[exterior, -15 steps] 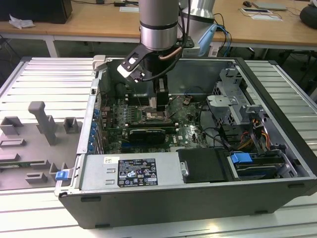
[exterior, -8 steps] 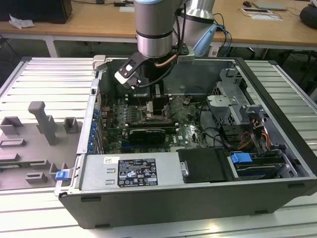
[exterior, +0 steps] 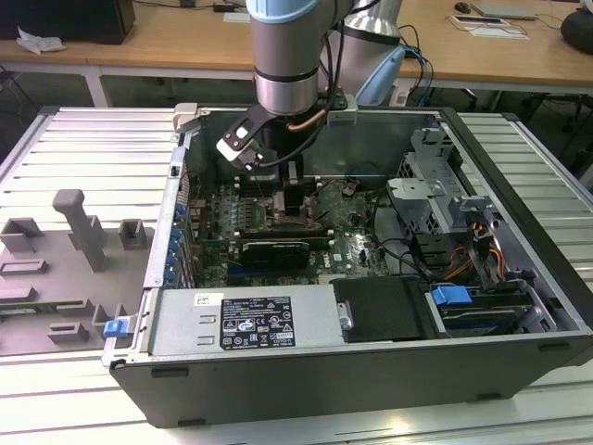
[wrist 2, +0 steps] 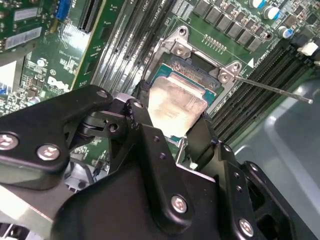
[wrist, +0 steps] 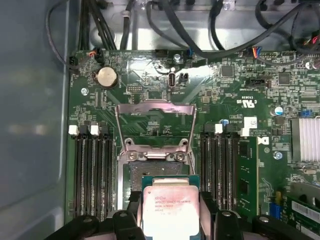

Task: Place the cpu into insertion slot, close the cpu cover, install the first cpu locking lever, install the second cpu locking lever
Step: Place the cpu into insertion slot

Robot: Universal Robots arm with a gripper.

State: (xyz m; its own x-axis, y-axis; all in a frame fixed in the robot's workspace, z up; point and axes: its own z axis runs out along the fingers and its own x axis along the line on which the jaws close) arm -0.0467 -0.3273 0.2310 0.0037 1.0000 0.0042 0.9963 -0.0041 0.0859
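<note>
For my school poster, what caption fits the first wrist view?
The gripper holds the cpu at the insertion slot, with the cpu cover open.

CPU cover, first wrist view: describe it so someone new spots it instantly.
On the green motherboard, look between the two banks of long black memory slots. At the edge of the dark insertion slot away from the cpu, the cpu cover is flipped open. It is a thin silver square frame with green board showing through its cut-out centre, unlike the solid-topped cpu.
</note>
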